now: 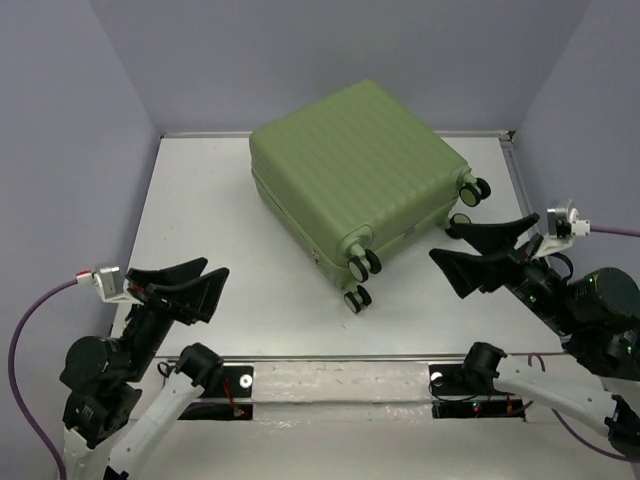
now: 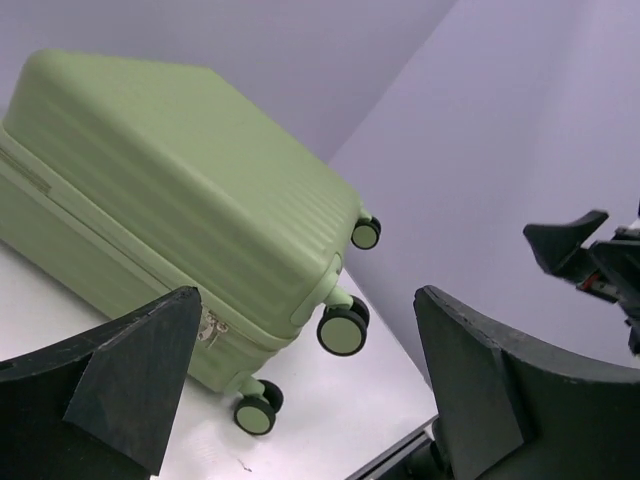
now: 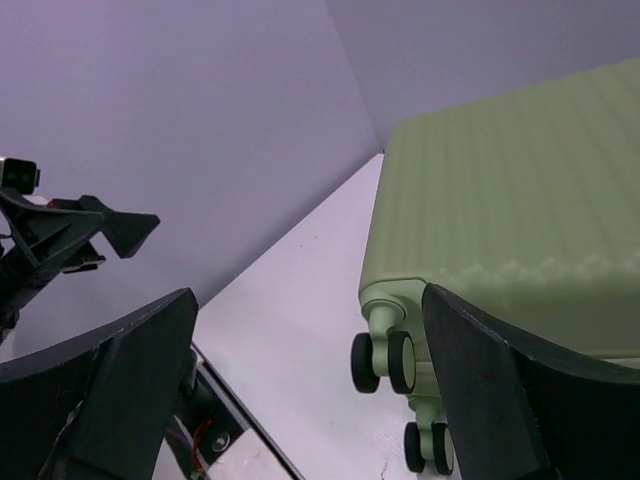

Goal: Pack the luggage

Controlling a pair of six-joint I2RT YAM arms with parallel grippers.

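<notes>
The luggage [image 1: 355, 175] lies flat on the table [image 1: 250, 300], toward the far middle, its shell halves together and its wheels toward the near right. We judge packing and closing to be done or all but done, though we cannot tell whether the zip runs fully round. Left pincer [image 1: 210, 282] and right pincer [image 1: 443, 242] both stand wide apart, holding nothing, each clear of the case.

a white table [image 1: 240, 300] sits boxed in by plain lavender walls [image 1: 300, 50] on three sides.
</notes>
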